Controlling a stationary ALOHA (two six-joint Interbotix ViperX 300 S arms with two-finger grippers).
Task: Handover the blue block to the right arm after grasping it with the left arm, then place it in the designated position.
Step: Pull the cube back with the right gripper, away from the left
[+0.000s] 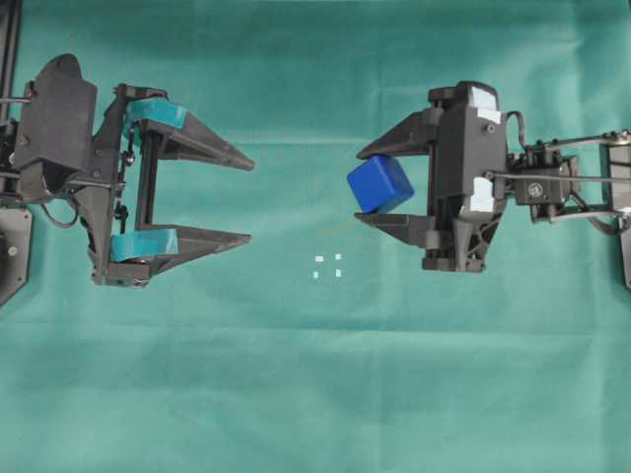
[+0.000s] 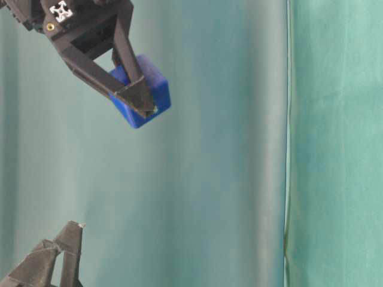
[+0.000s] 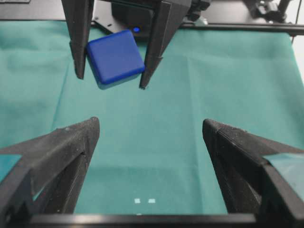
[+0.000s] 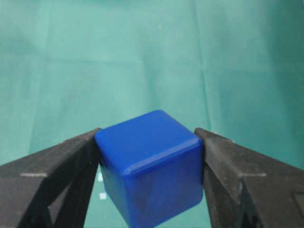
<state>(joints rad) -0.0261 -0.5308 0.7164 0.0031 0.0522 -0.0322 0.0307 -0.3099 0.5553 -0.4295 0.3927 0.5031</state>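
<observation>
The blue block [image 1: 380,184] is being held between the two plain black fingers [image 1: 392,146] of the right gripper [image 1: 380,187], above the green cloth [image 1: 296,374] and clear of it. In the right wrist view the block [image 4: 149,166] is being pressed on both side faces by the fingers, one on each flank, with one corner edge turned toward the camera. In the table-level view the block [image 2: 142,91] is being carried tilted, with the nearer finger [image 2: 134,89] lying across its face.

The designated position [image 1: 327,266], four tiny white marks in a small square, is being shown on the cloth below and to the left of the block in the overhead view, near it but not beneath it. Two of these marks [image 3: 144,201] are being seen at the bottom of the left wrist view.

The left gripper [image 1: 246,197] is being kept well to the left of the block, with its teal-banded fingers [image 1: 197,143] spread wide and nothing between them. Its tips are being pointed toward the block. In the left wrist view the block [image 3: 115,57] is being framed ahead of the spread fingers [image 3: 57,156], apart from them.
</observation>
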